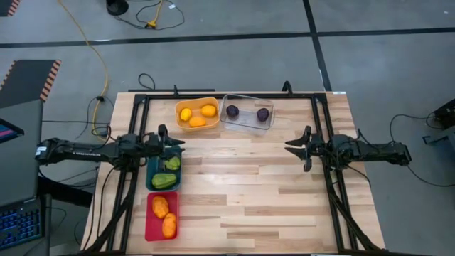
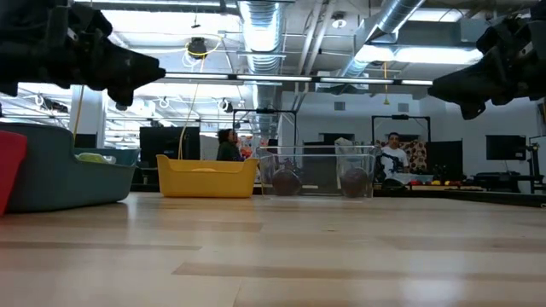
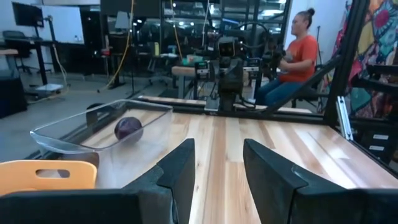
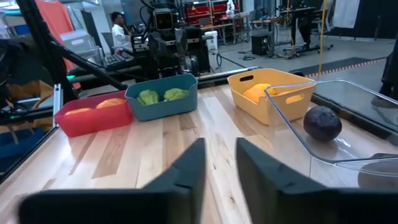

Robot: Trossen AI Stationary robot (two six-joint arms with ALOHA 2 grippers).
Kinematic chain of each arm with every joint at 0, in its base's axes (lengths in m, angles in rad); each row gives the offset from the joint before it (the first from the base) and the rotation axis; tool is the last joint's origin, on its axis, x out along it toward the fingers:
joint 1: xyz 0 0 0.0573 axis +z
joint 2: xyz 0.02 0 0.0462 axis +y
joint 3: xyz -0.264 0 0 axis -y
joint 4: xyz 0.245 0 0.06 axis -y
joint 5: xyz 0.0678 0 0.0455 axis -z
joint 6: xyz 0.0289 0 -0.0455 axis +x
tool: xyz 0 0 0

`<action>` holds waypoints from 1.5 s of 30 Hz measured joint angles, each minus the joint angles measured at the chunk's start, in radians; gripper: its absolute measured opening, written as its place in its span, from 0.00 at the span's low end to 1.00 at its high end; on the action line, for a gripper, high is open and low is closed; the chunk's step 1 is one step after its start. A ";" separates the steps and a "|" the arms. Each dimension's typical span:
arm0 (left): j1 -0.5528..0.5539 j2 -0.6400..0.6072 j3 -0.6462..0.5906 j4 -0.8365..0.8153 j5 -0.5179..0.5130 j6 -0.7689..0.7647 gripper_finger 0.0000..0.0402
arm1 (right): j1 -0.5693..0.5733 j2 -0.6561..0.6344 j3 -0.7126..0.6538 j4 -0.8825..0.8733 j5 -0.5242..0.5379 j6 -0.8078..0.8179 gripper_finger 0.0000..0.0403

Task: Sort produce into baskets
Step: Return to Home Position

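Left arm comes in from the left edge of the table. The left gripper point(image 1: 178, 145) hangs up off the wood, right by one end of the teal basket point(image 1: 150, 178). Its fingers are partly spread with a clear gap between them, and nothing is in them.

The teal basket has two green pieces point(image 1: 163, 180) in it. The red basket point(image 1: 151, 226) touches its other end, nearer the table's front edge, and holds two orange pieces point(image 1: 169, 225).

Over toward the back edge is the orange basket point(image 1: 195, 100) with three yellow-orange pieces point(image 1: 197, 121). The clear basket point(image 1: 247, 119) sits right beside that with two dark purple pieces point(image 1: 232, 111), one near each end.

No produce is loose on the wooden table point(image 1: 270, 199); it's all in a basket.

The right gripper point(image 1: 289, 146) is raised too, over bare wood, well apart from the baskets and pointing back at the left one. Its fingers are only a little apart, a narrow gap, and it's holding nothing.
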 joint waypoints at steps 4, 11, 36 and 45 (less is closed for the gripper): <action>0.000 -0.060 -0.016 -0.024 -0.003 0.022 0.30 | 0.000 0.000 0.000 0.000 -0.001 -0.002 0.14; 0.000 -0.121 -0.017 -0.066 -0.040 0.082 0.30 | 0.001 0.000 0.000 0.000 -0.001 -0.023 0.06; 0.000 -0.423 -0.019 -0.369 -0.055 0.156 0.30 | 0.001 0.003 0.000 0.000 0.006 -0.029 0.05; 0.000 -0.424 -0.019 -0.393 -0.055 0.157 0.30 | 0.001 0.006 0.000 0.000 0.008 -0.025 0.11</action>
